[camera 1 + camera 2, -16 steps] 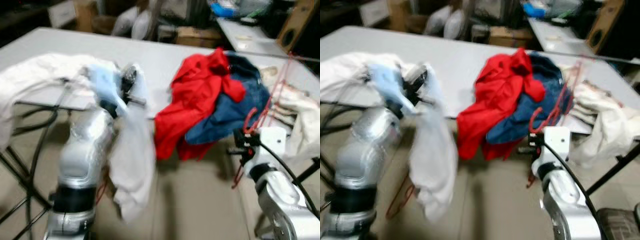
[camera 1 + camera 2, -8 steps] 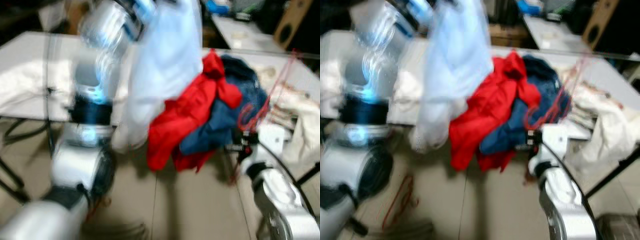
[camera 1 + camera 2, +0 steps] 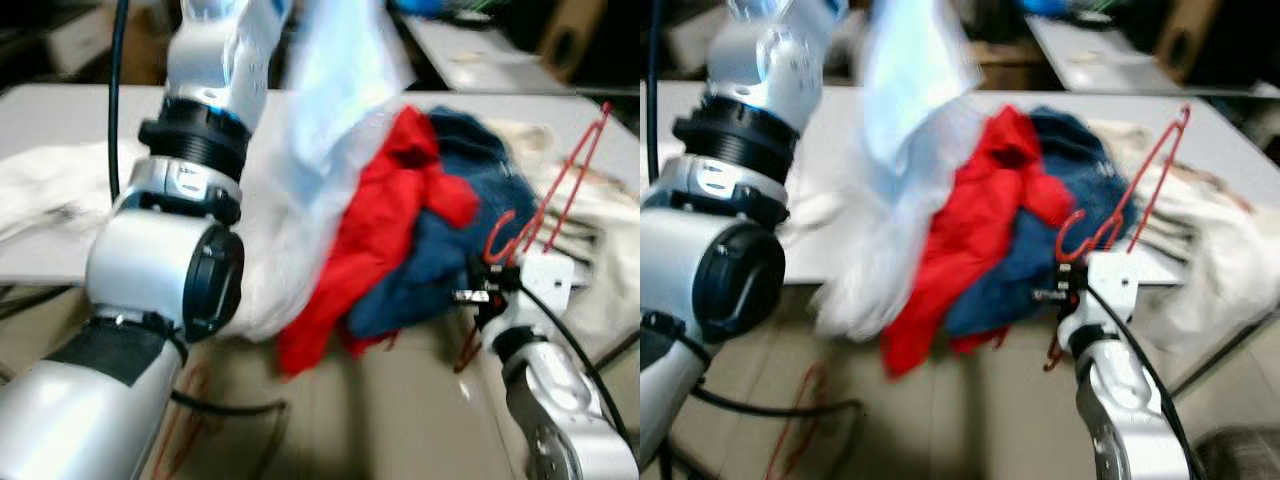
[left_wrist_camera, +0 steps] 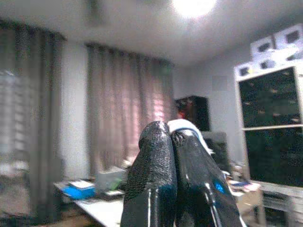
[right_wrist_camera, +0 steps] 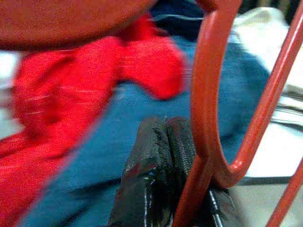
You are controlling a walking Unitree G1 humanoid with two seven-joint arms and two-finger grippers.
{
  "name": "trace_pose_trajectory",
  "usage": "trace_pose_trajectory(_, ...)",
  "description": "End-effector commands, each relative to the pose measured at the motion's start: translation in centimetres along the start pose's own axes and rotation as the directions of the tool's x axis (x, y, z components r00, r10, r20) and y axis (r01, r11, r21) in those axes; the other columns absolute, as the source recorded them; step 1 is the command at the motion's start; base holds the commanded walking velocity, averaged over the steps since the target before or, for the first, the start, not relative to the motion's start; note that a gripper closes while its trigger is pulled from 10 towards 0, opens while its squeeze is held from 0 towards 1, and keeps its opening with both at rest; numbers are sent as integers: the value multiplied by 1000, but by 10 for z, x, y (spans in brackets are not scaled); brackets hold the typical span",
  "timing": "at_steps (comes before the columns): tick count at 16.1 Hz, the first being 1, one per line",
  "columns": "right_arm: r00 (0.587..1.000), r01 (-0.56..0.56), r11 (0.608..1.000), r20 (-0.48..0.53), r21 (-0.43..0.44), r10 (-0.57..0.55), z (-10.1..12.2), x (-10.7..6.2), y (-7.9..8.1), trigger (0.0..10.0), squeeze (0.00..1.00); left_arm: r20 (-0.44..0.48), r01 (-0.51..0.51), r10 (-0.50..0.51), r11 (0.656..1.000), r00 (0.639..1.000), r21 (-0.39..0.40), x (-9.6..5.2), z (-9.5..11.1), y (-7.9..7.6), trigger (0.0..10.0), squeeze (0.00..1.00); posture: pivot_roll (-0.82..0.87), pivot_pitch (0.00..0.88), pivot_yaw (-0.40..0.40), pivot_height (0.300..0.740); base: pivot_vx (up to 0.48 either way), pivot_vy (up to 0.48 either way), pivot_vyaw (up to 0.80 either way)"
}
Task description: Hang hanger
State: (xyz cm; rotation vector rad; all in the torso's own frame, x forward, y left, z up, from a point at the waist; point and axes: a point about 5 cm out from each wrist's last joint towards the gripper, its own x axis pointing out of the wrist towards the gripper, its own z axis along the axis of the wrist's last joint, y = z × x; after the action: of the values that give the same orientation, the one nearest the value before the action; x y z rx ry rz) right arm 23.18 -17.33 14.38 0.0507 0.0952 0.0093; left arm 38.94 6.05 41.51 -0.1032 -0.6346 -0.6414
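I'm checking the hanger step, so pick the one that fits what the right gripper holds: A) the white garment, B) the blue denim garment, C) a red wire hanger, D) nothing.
C: the right gripper has its fingers pressed together on the red wire hanger, whose hook curves beside them in the right wrist view.

1. Red wire hanger [image 3: 1130,200]: tilted, hook end low, clamped at the hook by the right tool [image 5: 163,156].
2. Pale white garment [image 3: 320,150]: lifted, draped downward over the desk [image 3: 60,110] edge.
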Motion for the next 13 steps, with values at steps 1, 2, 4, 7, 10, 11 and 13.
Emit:
trace_pose_trajectory(1, 999, 40, 999, 13, -14, -40, 3, -3, -8, 10000, 0, 31, 71, -72, 997, 997, 20, 13, 9, -20, 10000, 0, -54, 0, 22, 740, 337, 0, -800)
trace_pose_trajectory(2, 999, 43, 999, 13, -13, -42, 2, -3, -9, 10000, 0, 32, 77, -78, 997, 996, 21, 15, 9, -21, 10000, 0, -54, 0, 24, 740, 330, 0, -800)
trace_pose_trajectory(4, 999, 48, 999, 13, -12, -47, 2, -4, -9, 10000, 0, 38, 73, -74, 997, 997, 23, 19, 12, -21, 10000, 0, -56, 0, 27, 740, 326, 0, -800)
trace_pose_trajectory(7, 999, 50, 999, 14, -14, -50, 2, -5, -9, 10000, 0, 41, 13, -18, 993, 999, 114, 20, 16, -16, 10000, 0, -64, 0, 32, 740, 326, 0, -800)
trace_pose_trajectory(10, 999, 45, 999, 10, -18, -45, 2, -5, -9, 10000, 0, -215, -38, 112, 946, 970, 321, -9, -43, 5, 10000, 0, -63, 0, 29, 740, 97, 0, -800)
trace_pose_trajectory(11, 999, 42, 999, 7, -19, -41, 2, -5, -8, 10000, 0, -282, -5, 104, 944, 954, 330, -18, -60, 6, 10000, 0, -63, 0, 29, 740, 0, 0, -800)
trace_pose_trajectory(13, 1000, 24, 1000, 4, -20, -24, 2, -6, -6, 10000, 0, -585, 193, 45, 921, 810, 338, -76, -135, 8, 10000, 0, -60, 0, 26, 740, 0, 0, -253)
